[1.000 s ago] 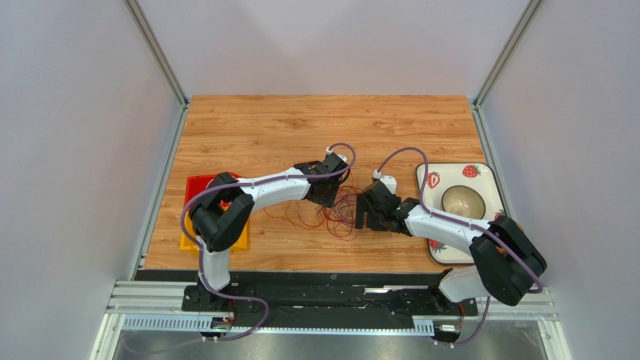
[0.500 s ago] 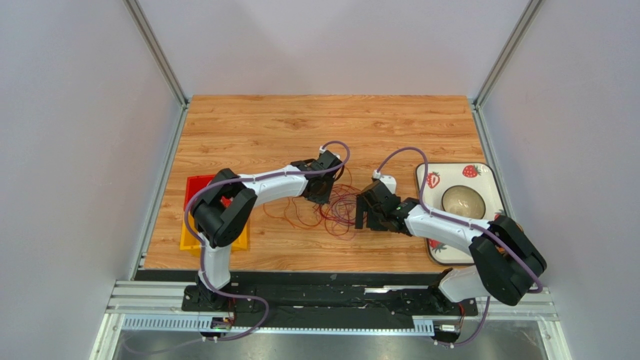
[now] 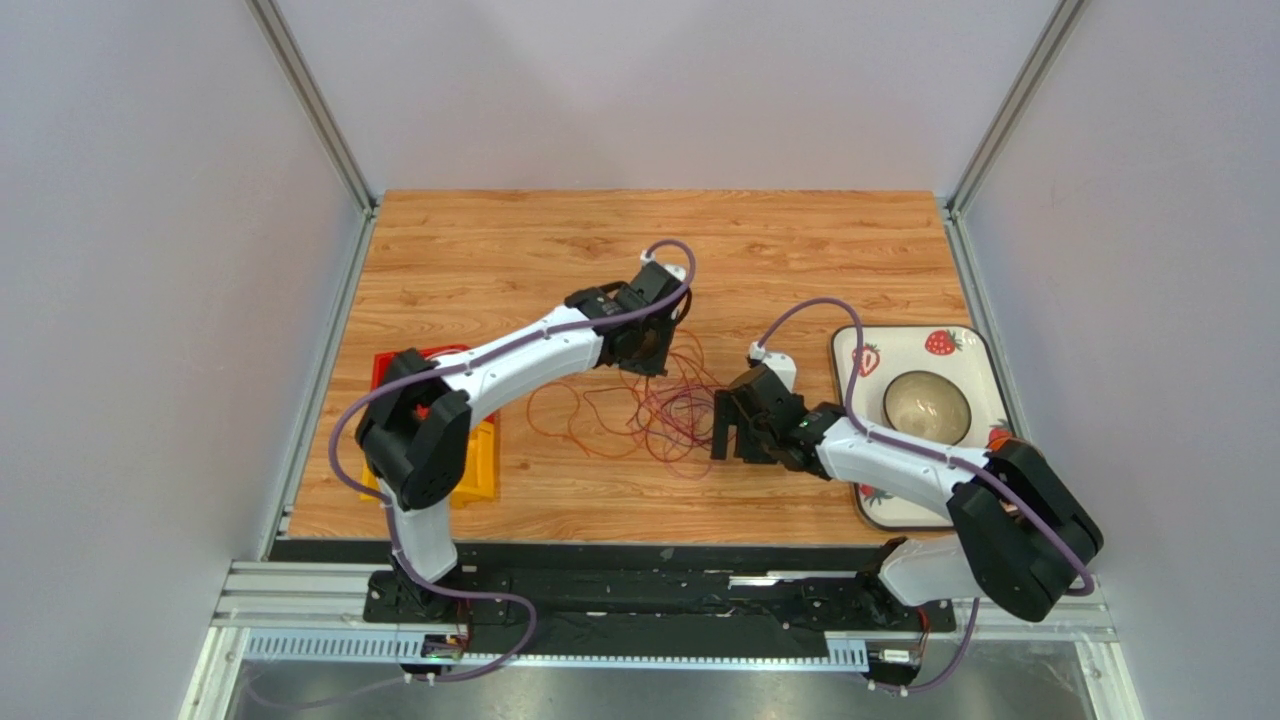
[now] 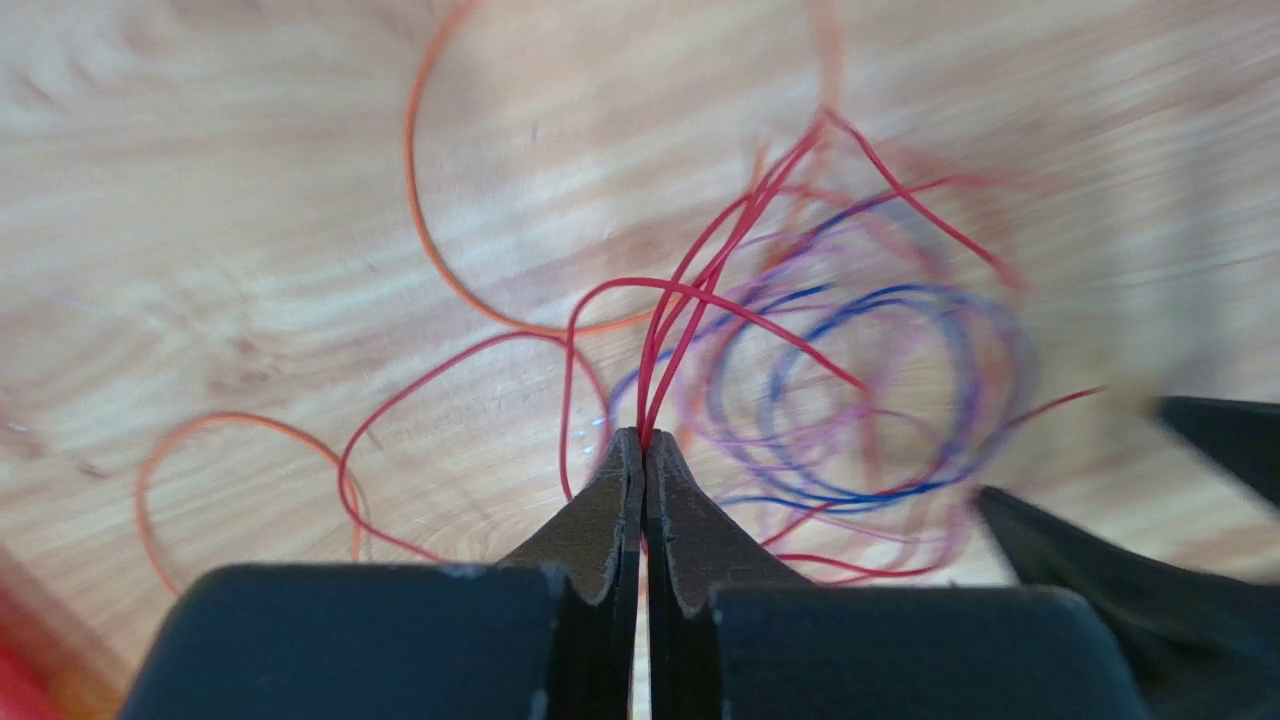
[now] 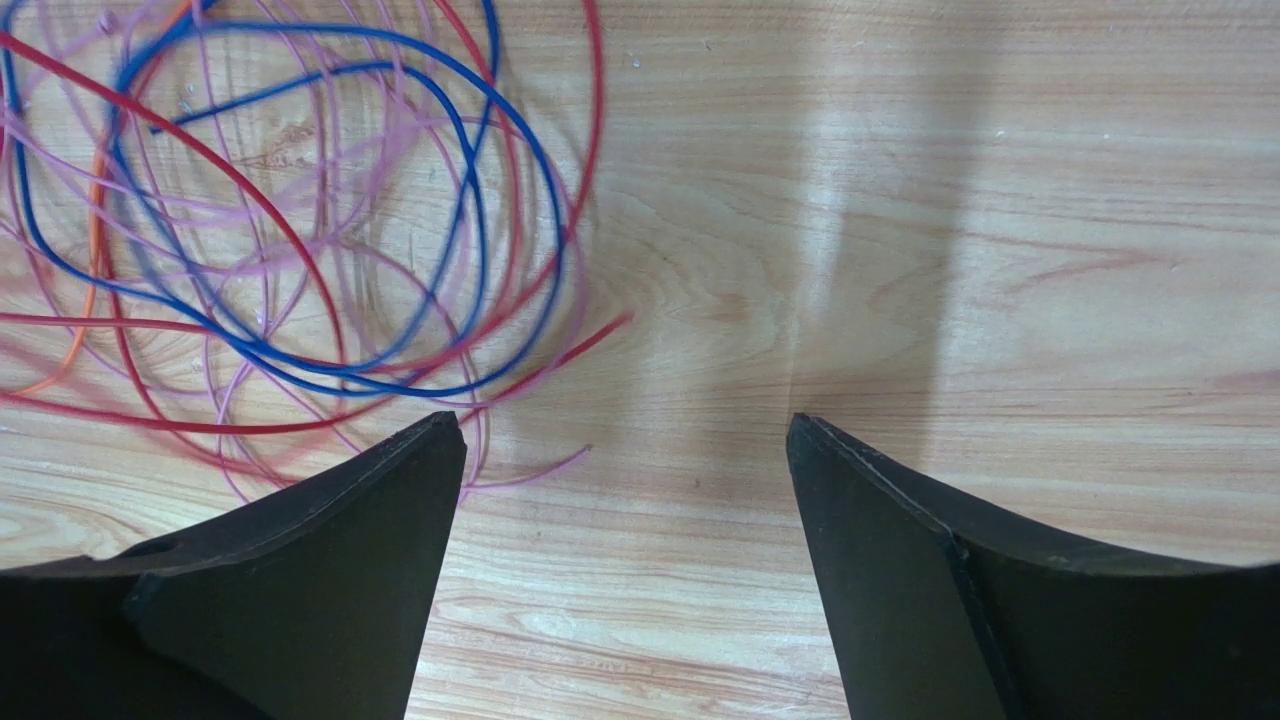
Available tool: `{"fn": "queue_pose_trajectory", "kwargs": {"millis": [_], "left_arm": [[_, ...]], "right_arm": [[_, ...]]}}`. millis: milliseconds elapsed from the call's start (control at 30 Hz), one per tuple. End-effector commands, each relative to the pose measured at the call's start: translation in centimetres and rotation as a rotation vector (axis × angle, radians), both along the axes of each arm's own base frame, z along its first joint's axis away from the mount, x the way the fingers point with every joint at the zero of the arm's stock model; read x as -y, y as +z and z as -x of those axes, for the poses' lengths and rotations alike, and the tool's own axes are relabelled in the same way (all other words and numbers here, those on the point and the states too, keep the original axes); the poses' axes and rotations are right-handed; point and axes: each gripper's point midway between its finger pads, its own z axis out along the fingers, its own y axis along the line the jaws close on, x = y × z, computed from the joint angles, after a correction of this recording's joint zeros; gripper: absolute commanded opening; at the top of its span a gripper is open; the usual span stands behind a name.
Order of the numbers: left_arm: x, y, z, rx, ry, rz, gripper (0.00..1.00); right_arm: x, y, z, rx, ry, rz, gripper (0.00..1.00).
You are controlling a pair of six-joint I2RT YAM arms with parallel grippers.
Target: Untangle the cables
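The cables [image 3: 669, 408] lie as a loose tangle of thin red, orange, blue and pale pink wires on the wooden table between the two arms. My left gripper [image 3: 649, 354] is at the far edge of the tangle. In the left wrist view it [image 4: 643, 437] is shut on a few red cables [image 4: 706, 293] that rise from its tips, with blue and pink loops [image 4: 887, 323] to the right and an orange loop [image 4: 436, 263] to the left. My right gripper [image 5: 619, 425] stands open over bare wood, just right of the cables [image 5: 301, 225], with nothing between its fingers.
A red and yellow tray [image 3: 481, 458] sits under the left arm at the table's left edge. On the right, a strawberry-patterned plate [image 3: 962, 348] holds a pale bowl [image 3: 924, 402]. Grey walls enclose the table on three sides.
My left gripper has shut on red cables and moved toward the far side of the table, drawing strands out of the tangle. The right gripper has stayed open, barely shifting.
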Motion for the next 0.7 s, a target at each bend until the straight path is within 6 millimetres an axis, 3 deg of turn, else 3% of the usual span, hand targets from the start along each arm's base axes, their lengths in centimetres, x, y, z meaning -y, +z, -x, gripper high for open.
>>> {"fn": "queue_pose_trajectory", "kwargs": {"millis": [0, 100, 133, 200, 233, 300, 333, 433, 533, 667], "left_arm": [[0.5, 10.2, -0.3, 0.133, -0.022, 0.132, 0.0], [0.6, 14.4, 0.3, 0.182, -0.044, 0.205, 0.0], [0.7, 16.9, 0.4, 0.218, -0.052, 0.246, 0.0], [0.8, 19.2, 1.0, 0.239, -0.091, 0.28, 0.0], [0.9, 22.2, 1.2, 0.286, -0.11, 0.33, 0.0], [1.1, 25.5, 2.0, 0.334, -0.171, 0.389, 0.0], [0.8, 28.9, 2.5, 0.394, -0.181, 0.443, 0.0], [-0.4, 35.9, 4.1, 0.519, -0.214, 0.548, 0.0], [-2.4, 41.7, 6.0, 0.652, -0.223, 0.644, 0.0], [-4.2, 47.7, 8.6, 0.856, -0.3, 0.772, 0.0]], "right_arm": [[-0.1, 0.5, -0.3, 0.032, -0.01, -0.025, 0.87], [0.1, 0.8, -0.3, 0.048, -0.014, -0.038, 0.87], [0.0, 1.1, -0.4, 0.062, -0.016, -0.05, 0.87], [0.2, 1.1, -0.3, 0.069, -0.018, -0.052, 0.87], [0.1, 1.4, -0.3, 0.078, -0.019, -0.061, 0.87], [0.3, 1.3, -0.2, 0.081, -0.021, -0.063, 0.87], [0.2, 1.4, -0.2, 0.084, -0.021, -0.066, 0.87], [0.3, 1.4, -0.2, 0.085, -0.023, -0.066, 0.87], [0.4, 1.5, -0.2, 0.088, -0.028, -0.067, 0.87], [0.5, 1.6, -0.1, 0.1, -0.03, -0.076, 0.87]]}}
